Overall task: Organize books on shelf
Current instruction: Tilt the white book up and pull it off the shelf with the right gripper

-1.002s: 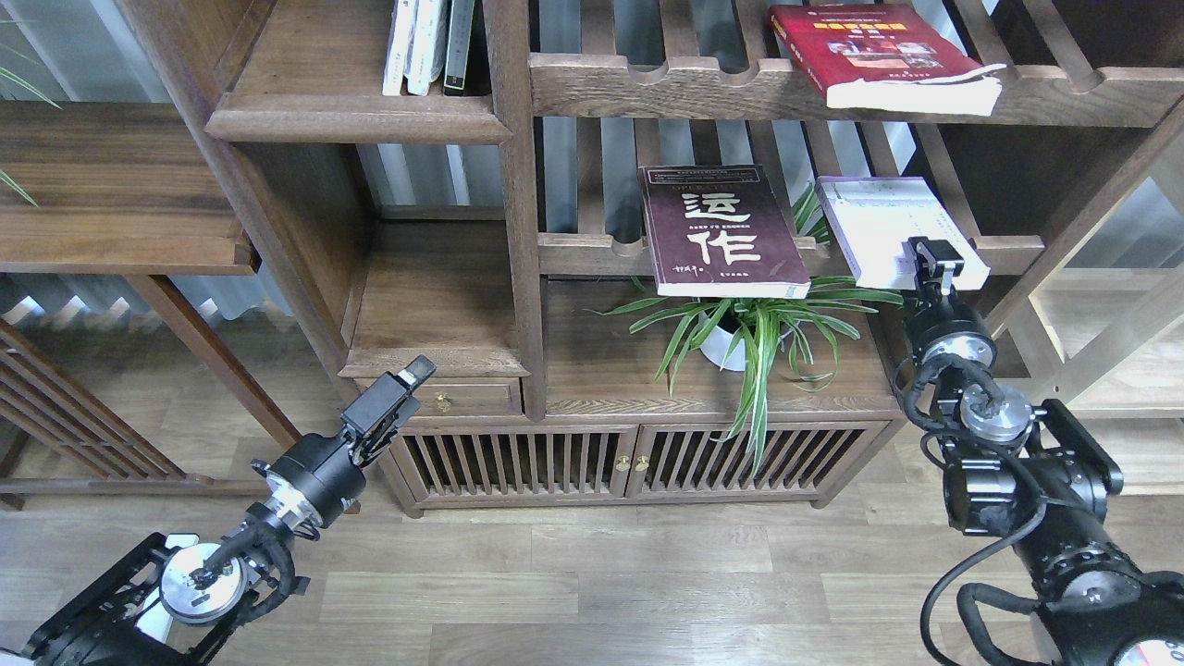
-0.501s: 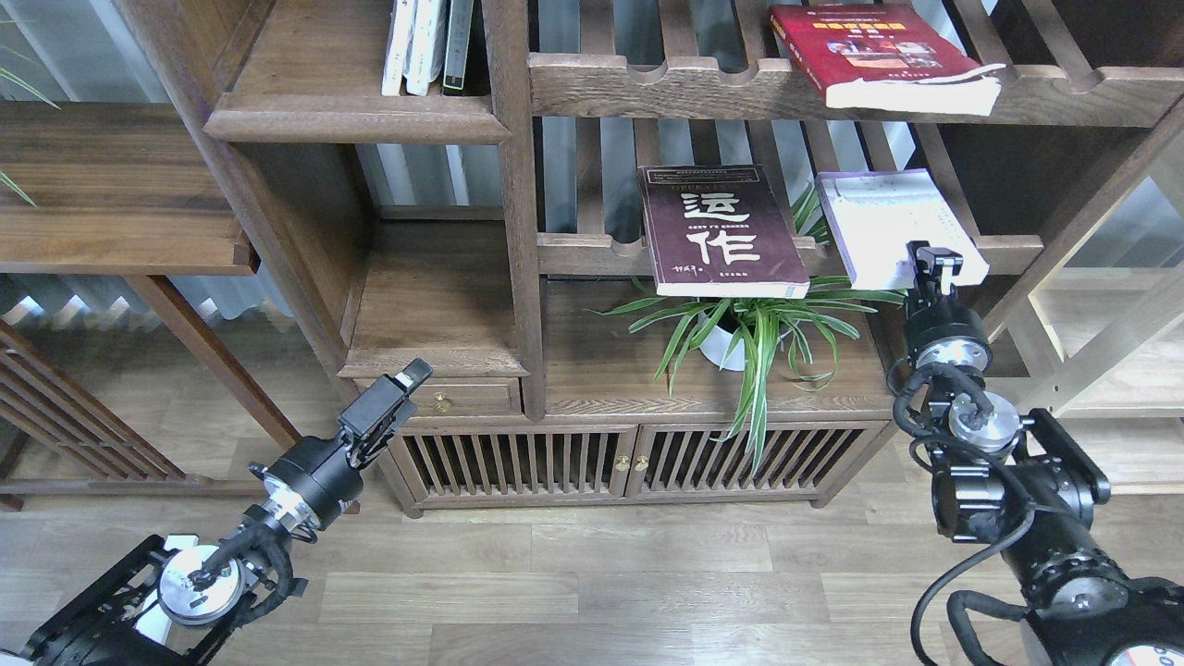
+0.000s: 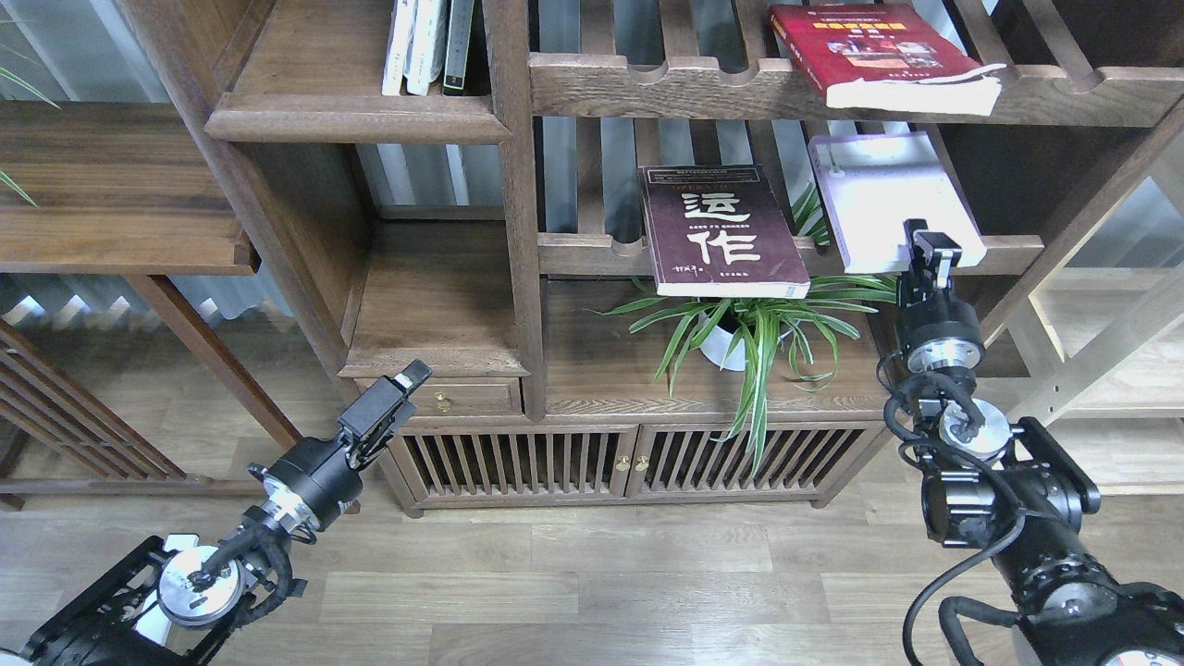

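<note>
**Lavender paperback in right gripper at slatted rack**

Right gripper (image 3: 928, 248): fingers closed on near edge of the lavender-white paperback (image 3: 883, 190). Book is tipped, far end up toward the upper slatted rack (image 3: 666, 88), near end over the front rail of the lower slatted rack (image 3: 592, 252). Cover looks washed out by glare; no text legible.

Left gripper (image 3: 400, 388): low, in front of the small drawer (image 3: 453, 398), holding nothing. Seen nearly edge-on, so finger gap can't be told.

Maroon paperback (image 3: 717, 231) w/ big white Chinese characters: flat on lower slatted rack, near edge overhanging the rail, above the spider plant (image 3: 758, 338). Just beside lavender book, not touching as far as visible.

Thick red paperback (image 3: 879, 55): flat on upper slatted rack, right side, pages facing out.

Solid-board shelf (image 3: 356, 116), upper left: several pale and dark books (image 3: 430, 46) standing upright at its right end, against the post.
</note>
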